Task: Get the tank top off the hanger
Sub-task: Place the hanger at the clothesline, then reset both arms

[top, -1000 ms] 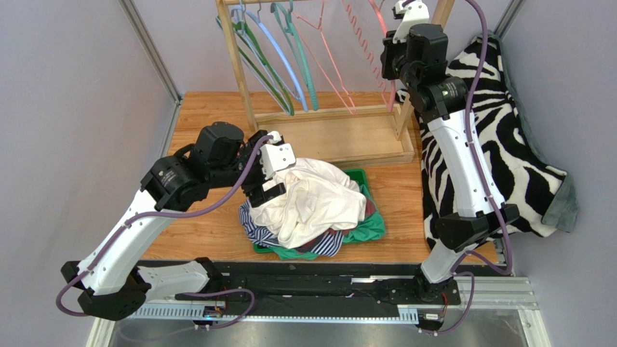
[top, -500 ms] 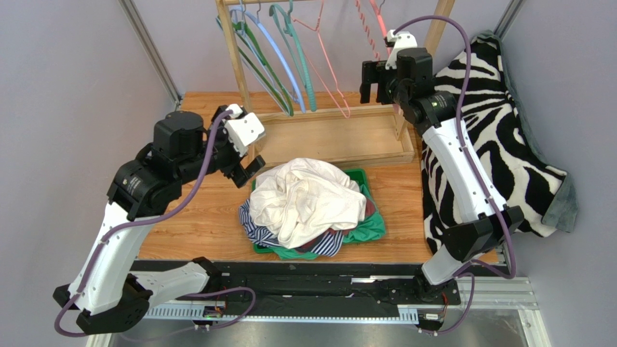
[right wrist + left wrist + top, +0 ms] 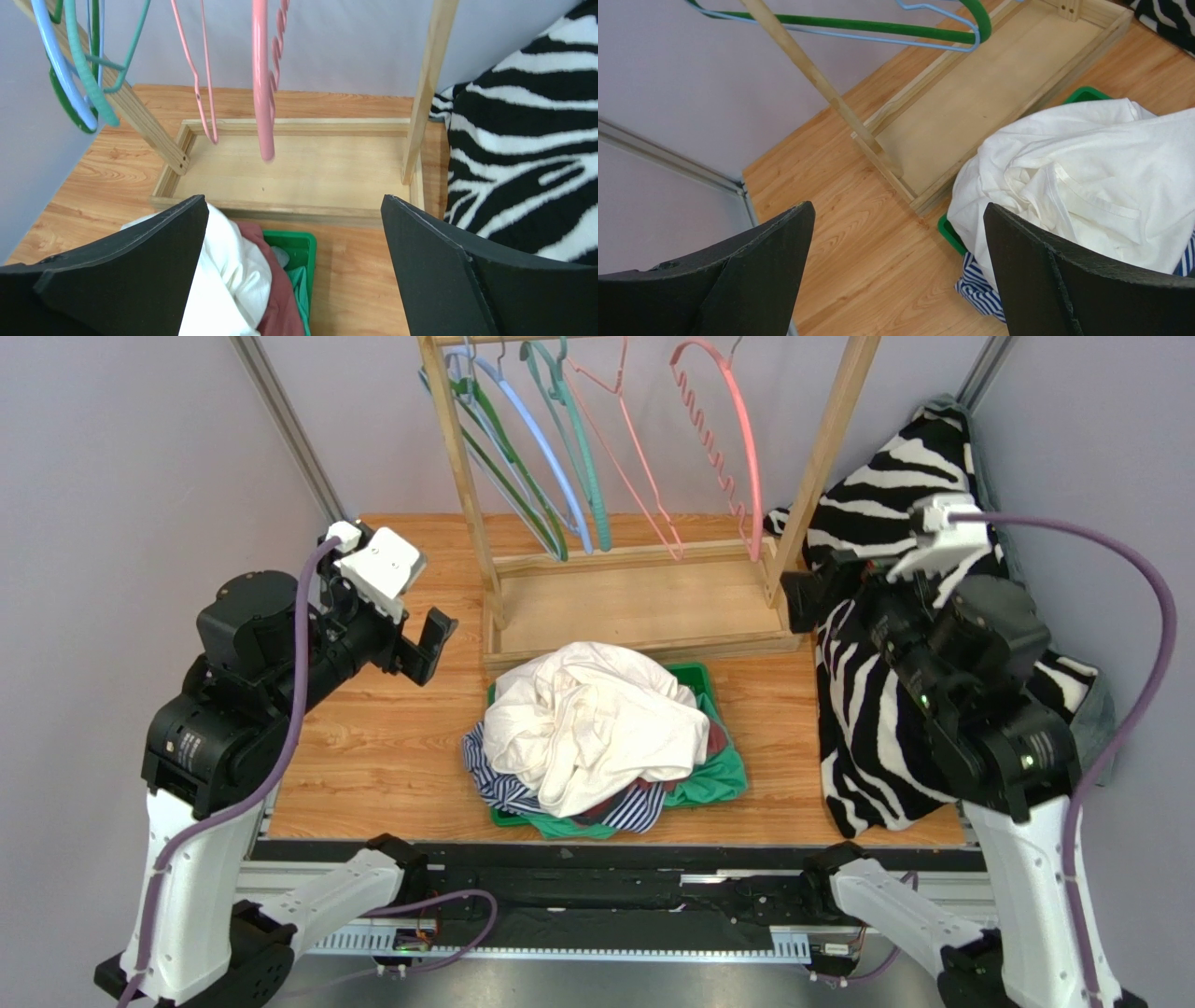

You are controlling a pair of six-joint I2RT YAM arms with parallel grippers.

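The white tank top [image 3: 596, 721] is off its hanger and lies crumpled on top of the laundry pile, right in the middle of the table [image 3: 379, 756]. Under it there's a blue-and-white striped shirt [image 3: 491, 777] poking out on the left and something dark red [image 3: 617, 805] at the front. All of it is heaped in a green basket [image 3: 690, 672] that you can barely see past the clothes.

Just behind the basket is the wooden rack [image 3: 463, 462], with its flat base tray [image 3: 645, 602] sitting on the table. The chunky pink hanger [image 3: 744, 434] hangs bare on the right end of the rail. A thin pink wire hanger [image 3: 631, 462], a teal hanger [image 3: 575, 434] and a blue hanger [image 3: 540, 448] hang further left, also bare.

The left gripper [image 3: 896, 210] is up in the air off to the left of the basket, jaws spread wide with nothing between them, looking down at the tank top and the rack's corner. The right gripper [image 3: 293, 203] is on the right, in front of the zebra-print blanket [image 3: 1010, 546], jaws wide apart too and holding nothing. It faces the rack, with the pink hanger straight ahead.
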